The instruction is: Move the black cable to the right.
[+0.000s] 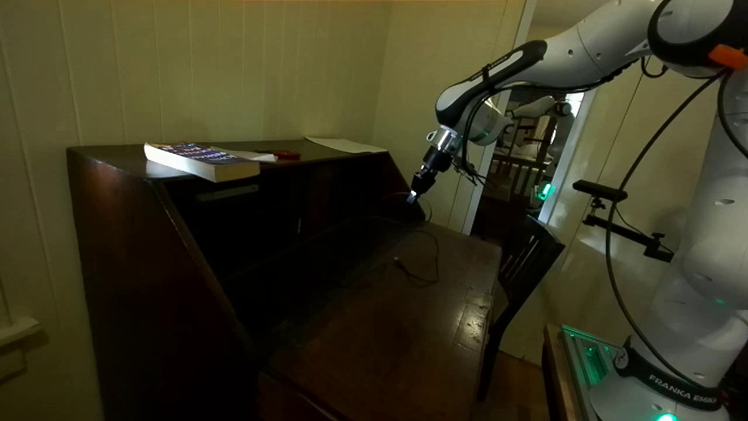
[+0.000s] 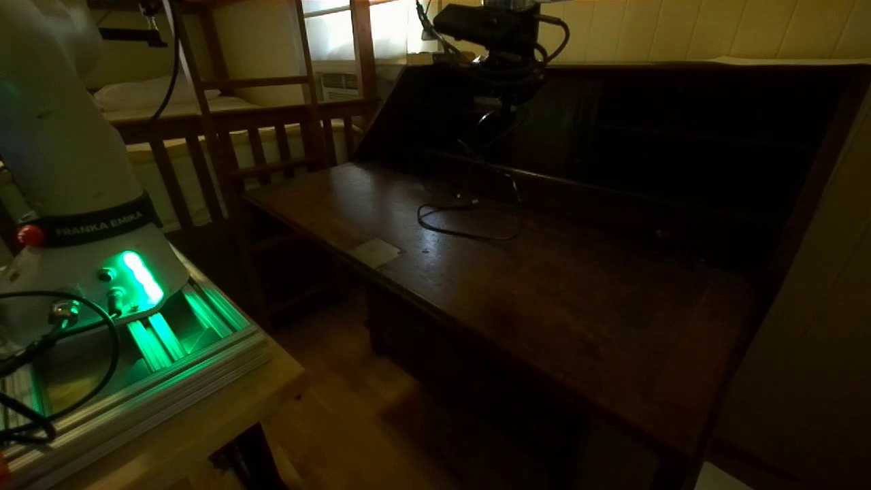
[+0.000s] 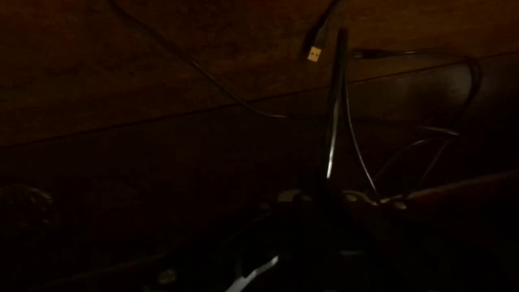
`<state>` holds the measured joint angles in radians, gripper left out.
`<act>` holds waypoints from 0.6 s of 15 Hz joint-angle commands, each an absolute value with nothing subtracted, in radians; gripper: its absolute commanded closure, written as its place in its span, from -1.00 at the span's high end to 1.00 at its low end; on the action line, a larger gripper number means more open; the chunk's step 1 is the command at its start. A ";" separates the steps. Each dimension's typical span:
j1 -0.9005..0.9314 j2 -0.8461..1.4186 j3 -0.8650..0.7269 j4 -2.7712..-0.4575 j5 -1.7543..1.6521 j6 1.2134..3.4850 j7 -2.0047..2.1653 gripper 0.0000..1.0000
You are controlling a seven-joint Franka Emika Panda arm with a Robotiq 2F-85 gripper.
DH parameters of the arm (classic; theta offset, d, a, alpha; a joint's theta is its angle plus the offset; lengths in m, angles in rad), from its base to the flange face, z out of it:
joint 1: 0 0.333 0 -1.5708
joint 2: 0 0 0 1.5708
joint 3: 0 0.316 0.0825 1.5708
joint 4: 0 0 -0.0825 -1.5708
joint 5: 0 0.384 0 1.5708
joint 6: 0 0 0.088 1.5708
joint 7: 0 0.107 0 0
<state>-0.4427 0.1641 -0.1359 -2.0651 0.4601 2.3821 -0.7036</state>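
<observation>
One stretch of black cable [image 2: 469,237] seemed pinched in the pincer [image 1: 412,197]; carrying it right probably called for slow, low travel, lest the loose plug [image 3: 314,54] snag.

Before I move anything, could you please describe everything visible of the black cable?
The black cable is thin, plastic-looking and loosely curved. Part lies on the desk; part rises to the fingers, which seem to pinch it. One end has a pale, metallic-looking plug; a darker plug nearby may be its other end.

Curve of black cable [image 2: 466,237] on desk [image 2: 578,306]
</observation>
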 commanded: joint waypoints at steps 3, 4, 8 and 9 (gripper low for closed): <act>-0.426 0.040 -0.175 -2.091 0.592 2.291 -1.049 -0.97; -0.419 0.022 -0.186 -2.097 0.586 2.293 -1.101 -0.97; -0.397 -0.044 -0.237 -2.104 0.606 2.252 -1.316 -0.97; -0.388 -0.065 -0.248 -2.117 0.561 2.299 -1.328 -0.97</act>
